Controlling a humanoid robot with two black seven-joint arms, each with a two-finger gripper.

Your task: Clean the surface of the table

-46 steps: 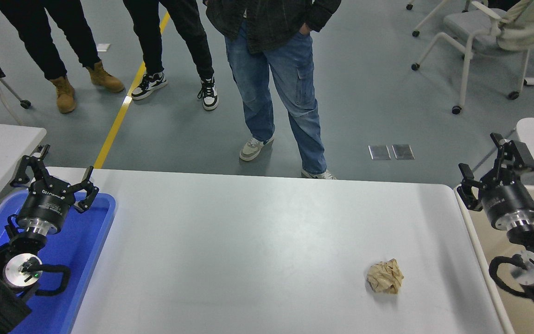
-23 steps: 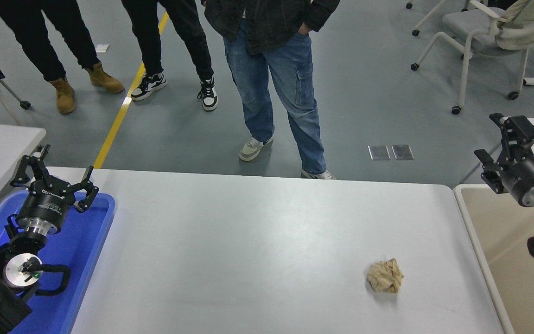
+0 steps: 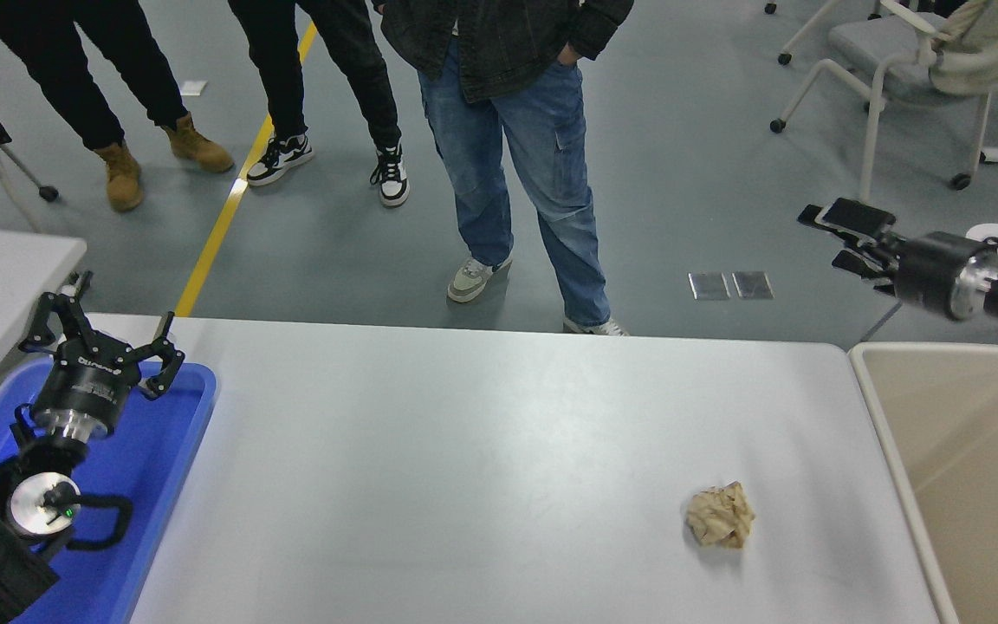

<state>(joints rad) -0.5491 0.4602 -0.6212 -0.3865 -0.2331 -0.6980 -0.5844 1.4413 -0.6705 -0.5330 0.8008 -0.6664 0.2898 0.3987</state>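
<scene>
Left claw hangs parked over the blue tray, fingers spread, holding nothing. The white counter fills mid-frame; its crumpled tan paper wad, near right, looks light, soft, best pinched across its middle. Right claw hovers beyond the far right corner; grip state indeterminable.

Black arms throughout; silver wrist rings behind each cylindrical black tool: left tool, right tool. Looped black cable, small green light at left.
</scene>
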